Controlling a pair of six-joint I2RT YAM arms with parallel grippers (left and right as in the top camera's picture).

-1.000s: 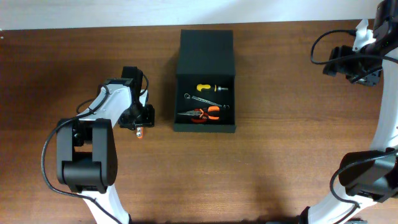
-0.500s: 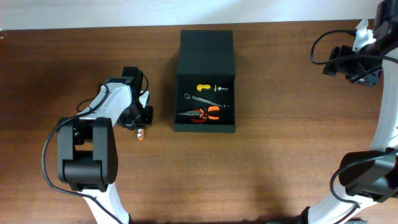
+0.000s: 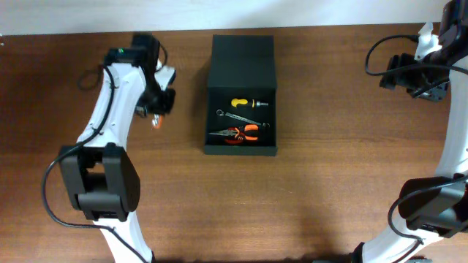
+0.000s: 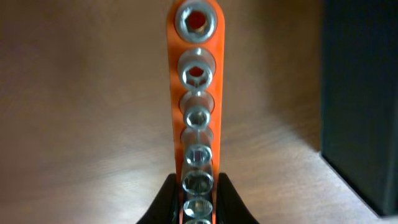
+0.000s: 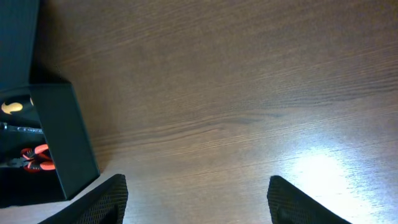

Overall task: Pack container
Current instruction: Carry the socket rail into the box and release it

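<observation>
Your left claw (image 4: 196, 194) is pinching one end of the socket rail (image 4: 195, 93), an orange strip w/ chrome sockets. The rail looks lifted off the desk (image 3: 329, 190), near the container (image 3: 241, 148) on its left-arm side. Right claw (image 5: 196, 183) hangs spread w/ nothing in it, well apart from the container on the opposite side. Container sits mid-desk, flap lid (image 3: 242, 62) folded back, w/ screwdriver (image 3: 244, 103), spanner (image 3: 235, 116) & pliers (image 3: 238, 134) inside.

Handling, my read: the rail is prob stiff but heavy for its size b/c of the steel sockets, so an end grip may let it swing. Keep it level & lower it in, don't drop it. The container looks light & cardboard-ish, so the walls prob dent & it'll slide if nudged. To shut it, take the flap by its free edge, not the walls.
</observation>
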